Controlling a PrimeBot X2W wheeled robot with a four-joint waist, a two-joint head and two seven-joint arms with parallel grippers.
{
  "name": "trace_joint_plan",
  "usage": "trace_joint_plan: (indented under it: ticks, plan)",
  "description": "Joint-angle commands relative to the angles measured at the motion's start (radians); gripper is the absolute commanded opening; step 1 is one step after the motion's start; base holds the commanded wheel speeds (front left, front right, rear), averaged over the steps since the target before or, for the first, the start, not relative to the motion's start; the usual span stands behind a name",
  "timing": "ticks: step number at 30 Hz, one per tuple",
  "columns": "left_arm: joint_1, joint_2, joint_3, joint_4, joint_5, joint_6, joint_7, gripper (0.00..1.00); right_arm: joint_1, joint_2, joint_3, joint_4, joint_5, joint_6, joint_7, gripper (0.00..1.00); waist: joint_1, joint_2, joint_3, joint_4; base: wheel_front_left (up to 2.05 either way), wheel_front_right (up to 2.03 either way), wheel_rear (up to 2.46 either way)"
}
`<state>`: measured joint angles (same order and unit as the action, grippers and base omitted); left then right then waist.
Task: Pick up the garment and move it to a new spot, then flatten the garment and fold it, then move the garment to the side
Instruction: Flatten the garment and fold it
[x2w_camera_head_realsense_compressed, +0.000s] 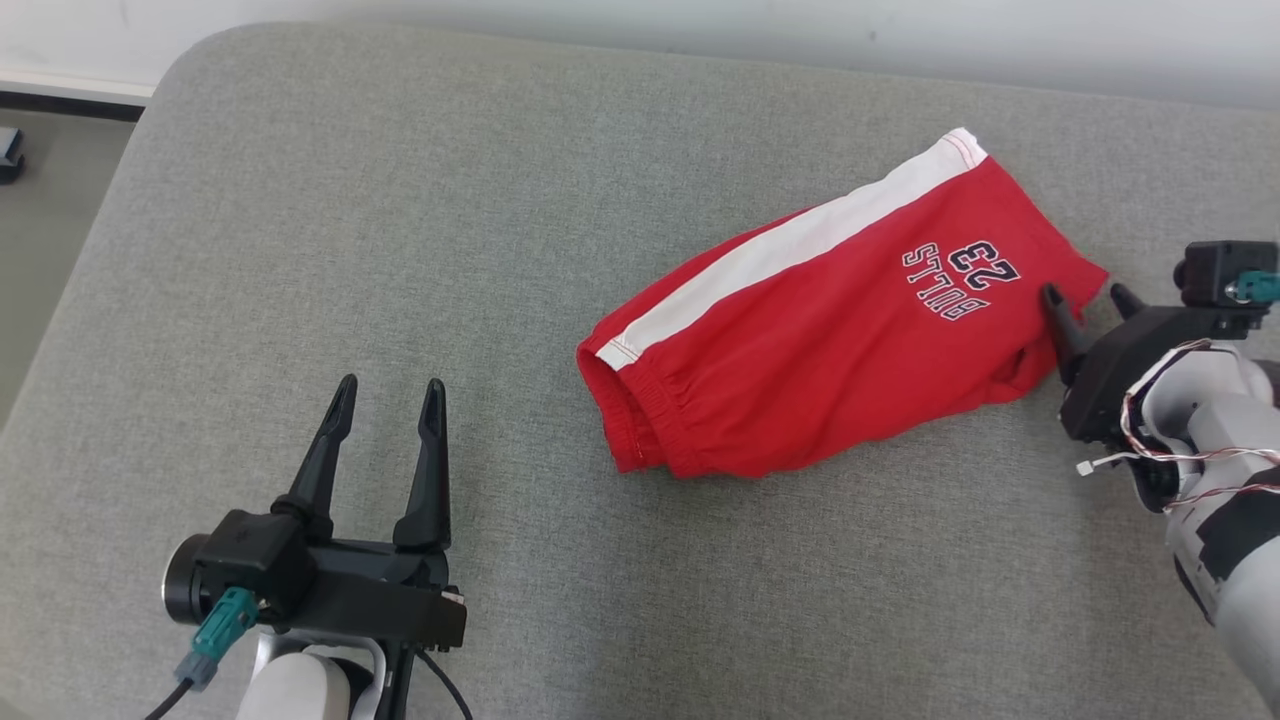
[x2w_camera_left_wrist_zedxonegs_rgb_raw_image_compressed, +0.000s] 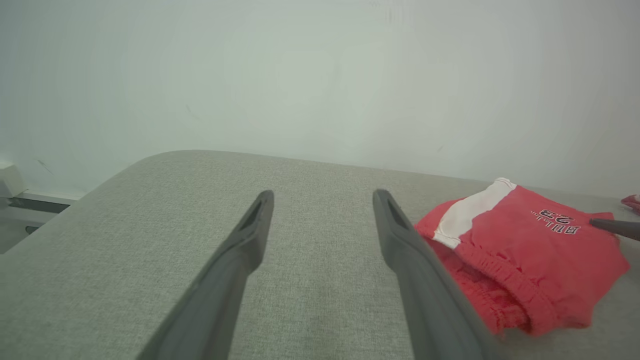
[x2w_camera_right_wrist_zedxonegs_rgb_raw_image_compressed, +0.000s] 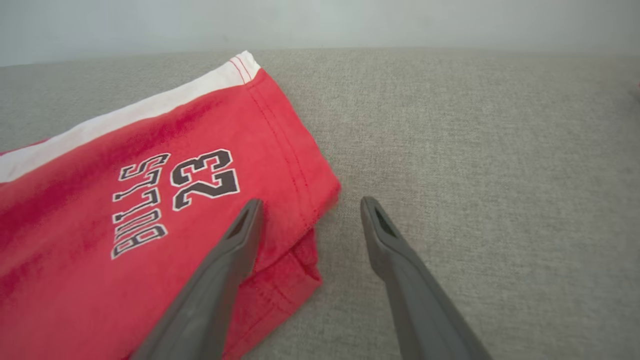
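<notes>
Red Bulls shorts (x2w_camera_head_realsense_compressed: 820, 370) lie folded on the grey counter (x2w_camera_head_realsense_compressed: 400, 200). Left pincer (x2w_camera_head_realsense_compressed: 390, 385) and right pincer (x2w_camera_head_realsense_compressed: 1088, 292) both gape empty; the right, at the hem corner, might catch one layer and unfold them

A grey fabric-covered surface (x2w_camera_head_realsense_compressed: 400, 250) meets a pale wall (x2w_camera_head_realsense_compressed: 700, 22), floor (x2w_camera_head_realsense_compressed: 45, 260) at left.

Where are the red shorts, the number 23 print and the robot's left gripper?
red shorts (x2w_camera_head_realsense_compressed: 820, 370), head view, middle of the red cloth.
number 23 print (x2w_camera_right_wrist_zedxonegs_rgb_raw_image_compressed: 205, 179), right wrist view, on the digits.
left gripper (x2w_camera_head_realsense_compressed: 390, 383), head view, midway between its fingertips.
</notes>
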<state>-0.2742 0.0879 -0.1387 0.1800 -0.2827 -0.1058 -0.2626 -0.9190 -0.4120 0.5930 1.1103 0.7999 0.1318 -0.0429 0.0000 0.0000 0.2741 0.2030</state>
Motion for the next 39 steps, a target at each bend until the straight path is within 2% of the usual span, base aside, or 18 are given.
trace_joint_plan:
  ticks: [1,5,7,8,13,20,32,39]
  plan:
    - [0.008,-0.005,0.006,0.001,0.01,-0.004,-0.003,1.0,0.001,0.011,0.003,0.002,0.005,-0.003,0.006,1.0,0.0,0.0,0.003,0.004,0.0,0.0,0.0]
    - [0.003,-0.02,0.029,0.004,0.03,-0.012,-0.003,1.0,-0.001,0.031,0.018,0.017,0.015,-0.003,0.024,1.0,0.0,0.0,0.009,0.008,0.0,0.0,0.0]
    - [0.002,-0.027,0.041,0.006,0.039,-0.018,-0.003,1.0,0.005,0.046,0.033,0.028,0.024,-0.003,0.057,0.19,0.0,0.0,0.01,0.009,0.0,0.0,0.0]
    - [0.004,-0.028,0.043,0.008,0.044,-0.016,-0.003,1.0,0.005,0.051,0.037,0.03,0.028,-0.003,0.064,0.0,0.0,0.0,0.009,0.008,0.0,0.0,0.0]
    - [0.017,-0.033,0.057,0.021,0.058,-0.021,-0.003,1.0,0.006,0.048,0.043,0.025,0.046,-0.003,0.053,0.0,0.0,0.0,-0.01,-0.004,0.0,0.0,0.0]
    - [0.054,-0.036,0.088,0.034,0.07,-0.026,-0.003,1.0,0.059,0.037,0.06,-0.045,0.086,-0.003,0.011,0.0,0.0,0.0,-0.071,-0.05,0.0,0.0,0.0]
    - [0.123,-0.023,0.121,0.041,0.088,-0.024,-0.003,1.0,0.323,-0.049,0.12,-0.314,0.175,-0.003,-0.04,0.0,0.0,0.0,-0.149,-0.159,0.0,0.0,0.0]
    - [0.149,-0.015,0.11,0.05,0.078,-0.024,-0.003,1.0,0.472,-0.06,0.071,-0.402,0.21,-0.003,-0.062,0.0,0.0,0.0,-0.19,-0.173,0.0,0.0,0.0]
